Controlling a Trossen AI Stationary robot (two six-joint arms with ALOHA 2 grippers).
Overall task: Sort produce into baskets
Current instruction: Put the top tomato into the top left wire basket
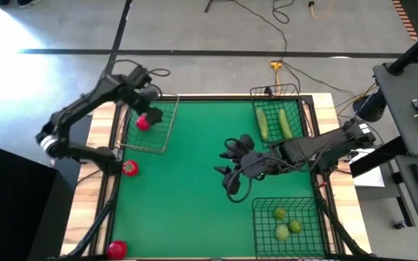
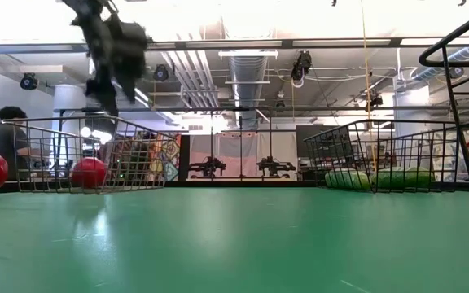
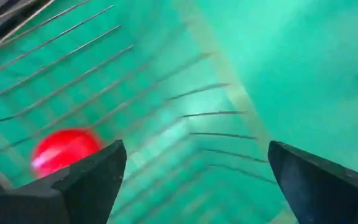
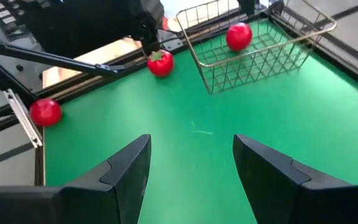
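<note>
The middle of the green mat (image 1: 187,188) lies bare from centre to lower left of the high view. Wire baskets wall the corners: one at upper left (image 1: 153,127) under the left hand (image 1: 148,106), one at upper right (image 1: 279,116), one at lower right (image 1: 287,217). The right hand (image 1: 227,167) hangs open over centre-right. Two loose tomatoes (image 1: 129,168) (image 1: 117,249) sit along the left edge.

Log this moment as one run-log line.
left gripper open above tomato in basket | right gripper open mid-mat | two tomatoes still outside
</note>
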